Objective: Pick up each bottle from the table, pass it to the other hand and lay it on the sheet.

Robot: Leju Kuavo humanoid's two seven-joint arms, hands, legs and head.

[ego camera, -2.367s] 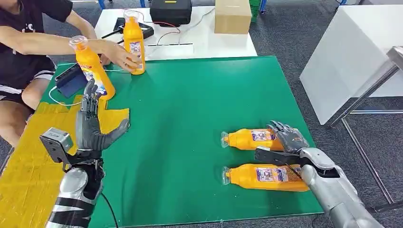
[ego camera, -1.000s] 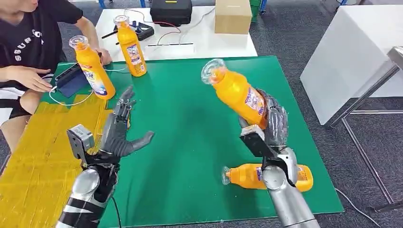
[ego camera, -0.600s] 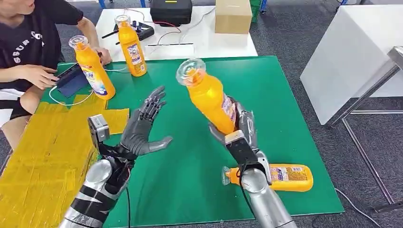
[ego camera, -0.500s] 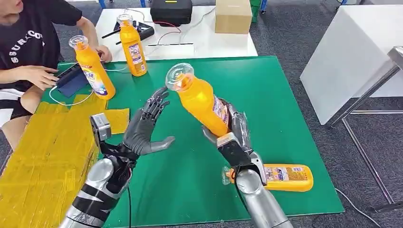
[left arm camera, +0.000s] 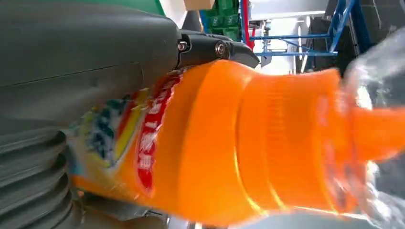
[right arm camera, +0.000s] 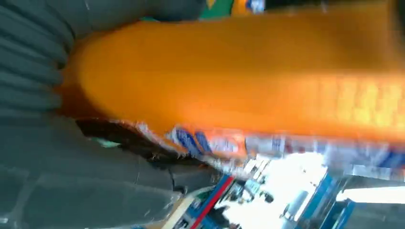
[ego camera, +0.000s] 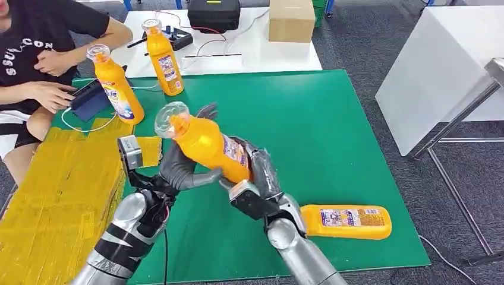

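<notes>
Above the middle of the green worktop (ego camera: 333, 113), the right robot hand (ego camera: 261, 175) grips an orange bottle (ego camera: 208, 145) around its lower half, its fingers wrapped over the label. The bottle is in the air, tilted, its clear cap pointing up and toward the robot's left. The left robot hand (ego camera: 181, 166) is at the bottle from the other side: in the head view its thumb lies under the bottle's body and its fingers rise behind it, one fingertip showing past the bottle's shoulder. The left wrist view adds what the head view hides: the orange bottle (left arm camera: 248, 143) lies right against the grey palm and thumb of the left robot hand (left arm camera: 81, 71), with a dark fingertip curved over its shoulder. Whether those fingers are pressed tight around it, I cannot tell. The right wrist view is blurred, but shows the bottle (right arm camera: 248, 76) lying along the ribbed cover and thumb of the right robot hand (right arm camera: 62, 157).

A second bottle (ego camera: 345, 221) lies on its side on the worktop near the robot's right, just behind the right forearm. Two more bottles stand upright at the far left: one (ego camera: 116, 86) by the yellow sheet (ego camera: 53, 196), another (ego camera: 163, 56) at the green edge. A person (ego camera: 35, 53) sits there, hands near a dark device.
</notes>
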